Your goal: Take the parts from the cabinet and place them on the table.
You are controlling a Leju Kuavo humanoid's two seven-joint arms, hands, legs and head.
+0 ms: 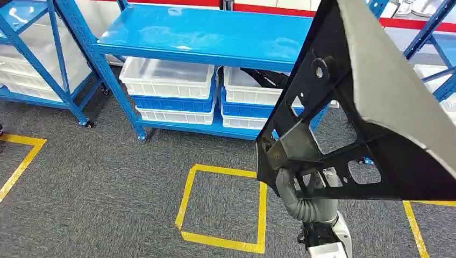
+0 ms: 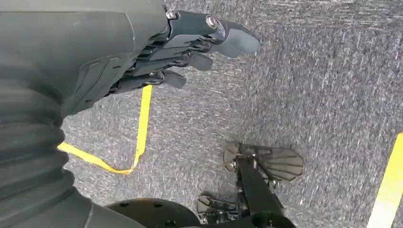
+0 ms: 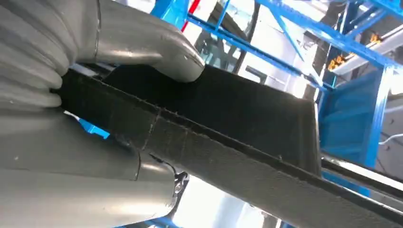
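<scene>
R hand [image 1: 294, 185] grips black part [image 1: 344, 107] | L hand [image 2: 190, 52] empty | right white bin holds black parts

Black part [image 1: 344, 107], blue cabinet [image 1: 204, 32]

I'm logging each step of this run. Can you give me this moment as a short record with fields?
held part: large black part with cut-outs, raised in front of the head camera
right hand: grips the part's lower end
left hand: holds nothing, hangs over grey carpet
cabinet: blue rack, white bins on lower shelf
floor: yellow tape square
</scene>
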